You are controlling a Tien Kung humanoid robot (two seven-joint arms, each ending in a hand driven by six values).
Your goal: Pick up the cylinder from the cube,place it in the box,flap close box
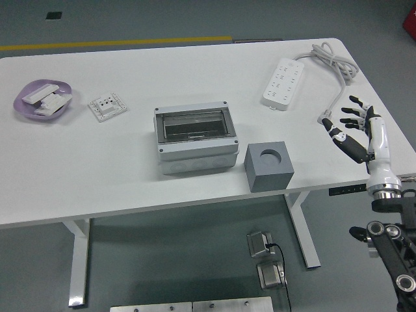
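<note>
Right hand (356, 130) fingers spread, empty, well right of cube (268, 166), box (195, 137) farther left

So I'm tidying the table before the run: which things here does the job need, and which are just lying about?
Needed:
- grey cube, its cylinder in the top hole
- box with clear flap
- right hand, fingers spread

Lying about:
- power strip and cable
- wall socket
- purple dish

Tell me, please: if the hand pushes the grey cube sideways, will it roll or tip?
The grey cube probably slides rather than rolls: it has flat faces and sits squarely on the table. It looks blocky and about as wide as tall, so tipping seems unlikely.
</note>
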